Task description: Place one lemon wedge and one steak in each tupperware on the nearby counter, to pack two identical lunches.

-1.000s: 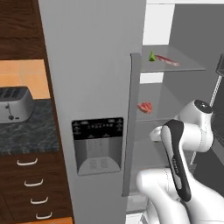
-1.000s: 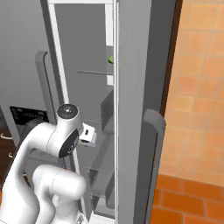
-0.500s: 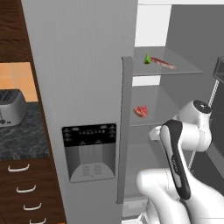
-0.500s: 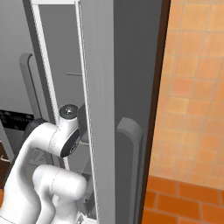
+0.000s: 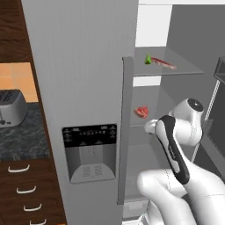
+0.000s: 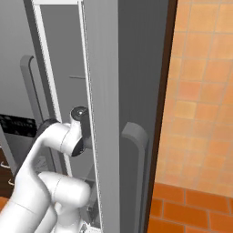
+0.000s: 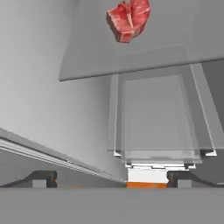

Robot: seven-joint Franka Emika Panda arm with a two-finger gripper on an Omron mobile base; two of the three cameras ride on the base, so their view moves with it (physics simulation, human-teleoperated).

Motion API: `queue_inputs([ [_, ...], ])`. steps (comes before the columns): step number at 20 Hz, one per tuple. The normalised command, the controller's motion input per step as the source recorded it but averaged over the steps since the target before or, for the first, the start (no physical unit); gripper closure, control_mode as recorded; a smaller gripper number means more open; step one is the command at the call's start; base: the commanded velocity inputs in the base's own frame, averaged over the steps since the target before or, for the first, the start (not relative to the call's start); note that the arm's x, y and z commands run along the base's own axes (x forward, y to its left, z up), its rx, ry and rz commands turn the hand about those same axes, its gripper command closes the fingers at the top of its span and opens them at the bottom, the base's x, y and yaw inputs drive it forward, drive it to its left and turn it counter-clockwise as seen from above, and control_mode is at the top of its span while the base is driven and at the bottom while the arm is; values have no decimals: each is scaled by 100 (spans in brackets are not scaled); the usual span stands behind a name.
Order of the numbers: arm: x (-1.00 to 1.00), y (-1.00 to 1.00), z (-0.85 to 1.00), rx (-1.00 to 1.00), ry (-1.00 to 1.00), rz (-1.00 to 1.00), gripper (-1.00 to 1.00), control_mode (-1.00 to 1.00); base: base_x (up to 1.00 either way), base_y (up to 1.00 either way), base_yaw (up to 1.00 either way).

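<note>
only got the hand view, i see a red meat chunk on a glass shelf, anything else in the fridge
Observer: Yes. In the left base view, the shelf above your meat chunk holds a small green wedge beside a long reddish strip.
Operator: where's the counter from here
Observer: The counter lies to the left of the fridge, past the door with the dispenser.
Operator: anything on it
Observer: A silver toaster stands on it.
</note>
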Motion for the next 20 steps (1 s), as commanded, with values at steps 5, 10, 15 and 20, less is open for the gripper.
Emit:
queue_inputs([
  [5,85,0,0,24,1,-27,-100,-100,0,0,0],
  [10,58,-13,0,-18,2,5,-100,-100,0,0,0],
  [15,13,-57,0,-32,-6,35,-100,-100,0,0,0],
  [20,23,-15,-18,-34,-1,45,-100,-100,0,0,0],
])
